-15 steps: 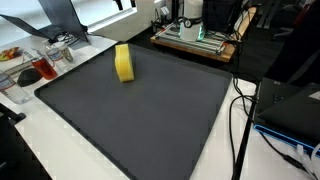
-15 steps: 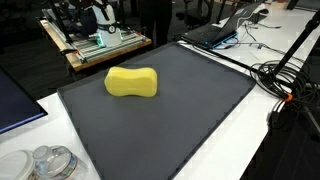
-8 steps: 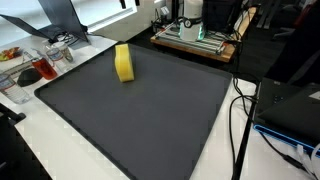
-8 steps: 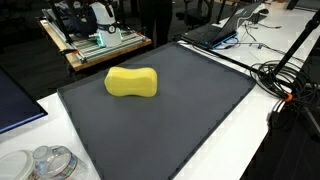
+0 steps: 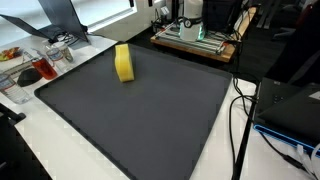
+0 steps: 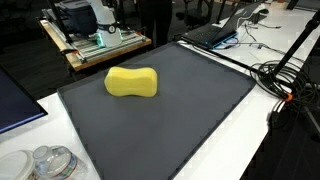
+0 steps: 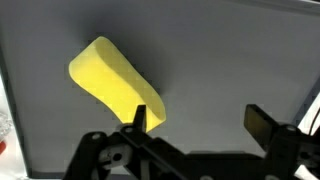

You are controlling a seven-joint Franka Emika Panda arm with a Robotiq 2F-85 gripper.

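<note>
A yellow sponge (image 5: 123, 63) with a pinched waist stands on edge on the dark grey mat (image 5: 150, 110), towards its far side; it shows in both exterior views (image 6: 132, 82). In the wrist view the sponge (image 7: 115, 84) lies upper left, just ahead of one fingertip (image 7: 139, 117). My gripper (image 7: 200, 122) hangs above the mat, open, with only bare mat between its fingers. The other finger (image 7: 262, 123) is well to the right of the sponge. Both exterior views show the lower part of the arm, and the first also shows the fingertips at its top edge.
A wooden board (image 5: 195, 42) with equipment stands beyond the mat. Clear containers and a red item (image 5: 35, 68) sit beside the mat; more jars (image 6: 45, 163) are near its corner. Laptops (image 6: 215, 32) and black cables (image 6: 285, 80) crowd another side.
</note>
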